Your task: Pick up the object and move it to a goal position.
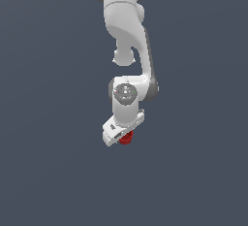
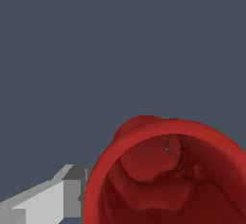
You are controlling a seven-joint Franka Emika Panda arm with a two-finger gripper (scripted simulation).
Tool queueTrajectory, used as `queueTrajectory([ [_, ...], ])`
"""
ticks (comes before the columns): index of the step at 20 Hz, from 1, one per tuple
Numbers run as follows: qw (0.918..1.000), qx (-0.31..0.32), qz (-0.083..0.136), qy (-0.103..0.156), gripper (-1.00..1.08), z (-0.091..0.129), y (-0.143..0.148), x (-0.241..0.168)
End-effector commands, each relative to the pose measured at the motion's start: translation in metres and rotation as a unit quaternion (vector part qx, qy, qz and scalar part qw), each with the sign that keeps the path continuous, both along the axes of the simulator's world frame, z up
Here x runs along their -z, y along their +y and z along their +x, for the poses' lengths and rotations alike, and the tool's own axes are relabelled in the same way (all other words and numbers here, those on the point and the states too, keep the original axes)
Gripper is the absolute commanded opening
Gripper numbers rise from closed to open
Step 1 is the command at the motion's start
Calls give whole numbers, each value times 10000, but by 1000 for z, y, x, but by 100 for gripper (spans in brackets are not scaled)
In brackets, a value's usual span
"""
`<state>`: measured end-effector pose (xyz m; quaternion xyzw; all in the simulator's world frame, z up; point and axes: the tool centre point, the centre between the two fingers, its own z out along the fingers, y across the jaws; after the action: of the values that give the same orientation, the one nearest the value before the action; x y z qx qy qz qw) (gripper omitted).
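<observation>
Whether the gripper (image 1: 124,138) truly clamps the red cup (image 1: 126,138) is unclear, so it might slip free during carrying.

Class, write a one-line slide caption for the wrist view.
Red cup seen close from above, hollow inside showing, one grey gripper finger beside its rim.

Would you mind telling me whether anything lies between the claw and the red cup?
Nothing: in the wrist view a claw finger sits right beside the red cup, without anything between.
</observation>
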<state>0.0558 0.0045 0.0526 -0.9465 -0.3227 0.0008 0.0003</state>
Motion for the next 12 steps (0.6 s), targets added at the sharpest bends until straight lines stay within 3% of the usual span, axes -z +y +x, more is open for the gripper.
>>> queueTrajectory([
  [1, 10000, -4, 0, -8, 100, 1, 0, 5],
  [4, 10000, -4, 0, -8, 100, 2, 0, 5],
  [5, 10000, -4, 0, -8, -100, 2, 0, 5],
  [12, 10000, -4, 0, -8, -100, 2, 0, 5],
])
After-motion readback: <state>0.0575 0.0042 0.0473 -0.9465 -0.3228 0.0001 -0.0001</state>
